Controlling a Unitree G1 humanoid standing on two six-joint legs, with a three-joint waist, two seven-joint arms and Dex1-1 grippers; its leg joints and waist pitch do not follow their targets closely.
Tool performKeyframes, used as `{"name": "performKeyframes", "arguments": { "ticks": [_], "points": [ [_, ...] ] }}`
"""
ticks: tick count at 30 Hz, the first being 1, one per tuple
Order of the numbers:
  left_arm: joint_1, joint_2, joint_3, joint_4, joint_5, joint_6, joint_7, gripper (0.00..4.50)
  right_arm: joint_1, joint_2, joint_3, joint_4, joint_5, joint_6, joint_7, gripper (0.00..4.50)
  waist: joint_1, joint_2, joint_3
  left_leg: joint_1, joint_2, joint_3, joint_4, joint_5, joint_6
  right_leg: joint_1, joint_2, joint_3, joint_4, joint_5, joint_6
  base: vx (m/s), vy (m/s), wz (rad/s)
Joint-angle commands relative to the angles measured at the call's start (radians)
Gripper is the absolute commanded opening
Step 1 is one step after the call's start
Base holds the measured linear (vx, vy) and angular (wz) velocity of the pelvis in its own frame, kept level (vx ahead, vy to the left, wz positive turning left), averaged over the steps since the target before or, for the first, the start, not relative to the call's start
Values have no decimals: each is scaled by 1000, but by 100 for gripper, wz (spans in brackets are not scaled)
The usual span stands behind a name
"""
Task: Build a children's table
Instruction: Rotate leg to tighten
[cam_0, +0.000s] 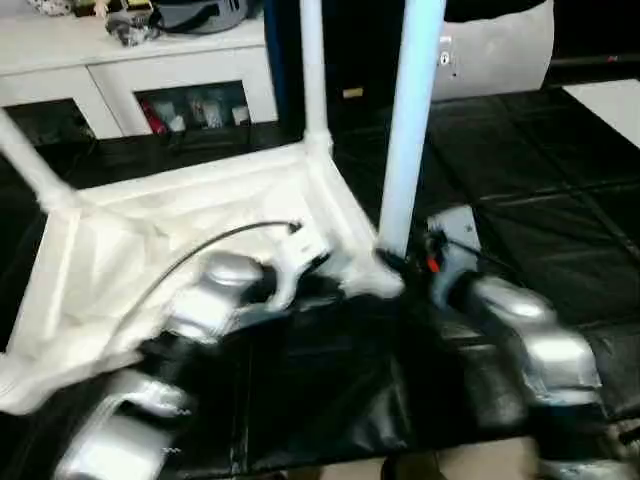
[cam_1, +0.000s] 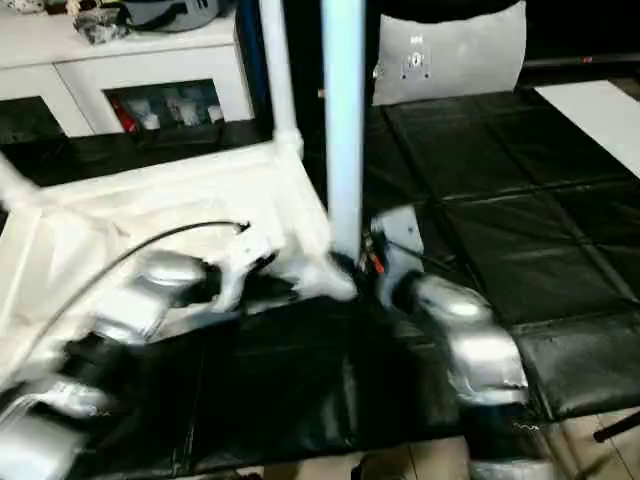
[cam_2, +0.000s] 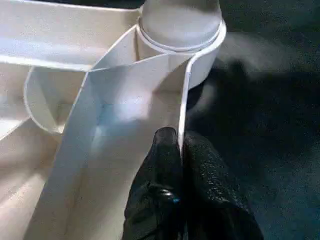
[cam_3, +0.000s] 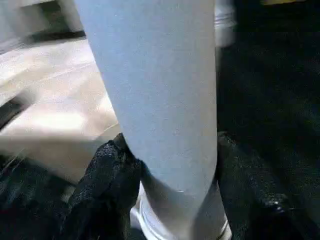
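The left end effector (cam_2: 181, 150) pinched the upturned white plastic tabletop's raised rim (cam_2: 184, 95) to steady it while the right end effector (cam_3: 170, 165) clasped the tapered white leg (cam_3: 155, 85) seated in its corner socket (cam_2: 202, 55).

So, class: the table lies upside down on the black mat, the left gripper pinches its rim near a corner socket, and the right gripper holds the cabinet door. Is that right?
One detail is wrong. The right gripper is not on the cabinet: its fingers stand either side of a white table leg just above its socket, as the right wrist view shows. The left gripper does pinch the rim.
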Motion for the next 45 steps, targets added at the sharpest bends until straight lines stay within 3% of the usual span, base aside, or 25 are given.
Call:
{"name": "performKeyframes", "arguments": {
  "ticks": [1, 5, 7, 8, 15, 18, 20, 22, 25, 29, 31, 34, 37, 39, 40, 42, 44, 45],
  "points": [
    [-42, -78, 10, -26, -24, 6, 107, 0, -6, 81, 89, 39, 13, 19, -41, 199, 3, -14, -66, 4, 38, -29, -78, -296, 41, 45, -60, 36, -87, -493, -123, 0, 0, 0],
    [-35, -97, -11, -54, -4, 12, 122, 0, -13, 100, 95, 67, -30, -5, -110, 199, 9, -13, -79, 1, 40, -23, -72, -219, 70, 51, -59, 45, -69, -319, -171, 0, 0, 0],
    [-26, -85, -28, -71, 6, 5, 99, 0, -10, 102, 89, 74, -34, -34, -120, 254, 13, -11, -83, -2, 41, -21, -69, -182, 85, 57, -61, 46, -62, -271, -189, 0, 0, 0],
    [-21, -74, -36, -79, 9, 3, 86, 0, -6, 107, 78, 73, -30, -48, -123, 254, 14, -11, -86, -4, 40, -21, -68, -162, 93, 61, -62, 46, -59, -251, -195, 0, 0, 0],
    [0, -10, -49, -87, 17, -28, 24, 0, 16, 114, 27, 42, -17, -93, -121, 328, 11, -5, -87, -3, 42, -21, -67, -159, 99, 61, -59, 44, -58, -255, -191, 0, 0, 0],
    [-6, 52, -49, -45, 20, -100, -31, 0, 66, 53, -4, -16, 0, -146, -72, 352, 18, -6, -90, 0, 44, -20, -65, -150, 101, 62, -58, 46, -54, -225, -193, 0, 0, 0],
    [-10, 62, -49, -33, 20, -118, -42, 0, 83, 35, -10, -34, 5, -149, -56, 371, 21, -6, -90, 0, 45, -21, -66, -143, 103, 61, -58, 46, -50, -209, -202, 0, 0, 0],
    [-17, 74, -50, -16, 23, -143, -50, 0, 113, 22, -30, -72, 44, -129, -16, 391, 28, -8, -90, 1, 45, -19, -65, -148, 105, 62, -60, 48, -51, -223, -197, 0, 0, 0],
    [-26, 75, -32, 22, 18, -192, -27, 0, 184, -7, -38, -155, 46, -120, 0, 415, 36, -10, -88, 2, 45, -18, -66, -162, 96, 60, -59, 48, -55, -272, -179, 0, 0, 0],
    [-12, 69, 10, -2, -41, -197, -53, 0, 271, -30, -26, -270, 87, -101, 35, 446, 41, -13, -88, 1, 45, -18, -67, -171, 96, 59, -60, 48, -60, -300, -165, 0, 0, 0],
    [7, 75, 22, -45, -73, -186, -85, 44, 300, -42, -2, -329, 105, -96, 59, 450, 39, -14, -86, 0, 44, -19, -67, -175, 98, 56, -59, 47, -60, -305, -166, 0, 0, 0],
    [36, 86, 32, -99, -103, -154, -109, 57, 307, -39, 25, -367, 100, -80, 50, 450, 38, -14, -83, 1, 48, -19, -70, -187, 95, 54, -60, 49, -59, -317, -178, 0, 0, 0],
    [76, 107, 56, -189, -139, -90, -113, 92, 280, -27, 59, -381, 90, -62, 44, 450, 35, -13, -76, 2, 47, -19, -74, -225, 80, 51, -58, 47, -61, -376, -166, 0, 0, 0],
    [101, 129, 68, -249, -155, -41, -113, 111, 260, -18, 71, -382, 88, -60, 38, 450, 29, -11, -71, 1, 44, -21, -76, -242, 66, 50, -56, 48, -64, -415, -145, 0, 0, 0],
    [127, 154, 87, -307, -159, 7, -103, 124, 245, -17, 83, -388, 95, -48, 40, 450, 30, -8, -70, 12, 44, -19, -75, -266, 55, 42, -55, 49, -68, -442, -133, 0, 0, 0],
    [164, 192, 108, -377, -164, 65, -99, 134, 218, -11, 97, -378, 98, -40, 45, 450, 27, -7, -69, 8, 44, -22, -78, -271, 47, 45, -54, 49, -68, -454, -119, 0, 0, 0],
    [217, 239, 137, -466, -182, 149, -97, 145, 183, -2, 114, -356, 96, -37, 48, 450, 20, -2, -67, 4, 47, -27, -83, -277, 38, 47, -54, 49, -60, -438, -122, 0, 0, 0],
    [251, 272, 148, -513, -189, 192, -105, 154, 163, 6, 119, -338, 94, -37, 45, 450, 16, -2, -66, 10, 46, -26, -81, -299, 29, 40, -54, 50, -60, -446, -127, 0, 0, 0]
  ]
}}
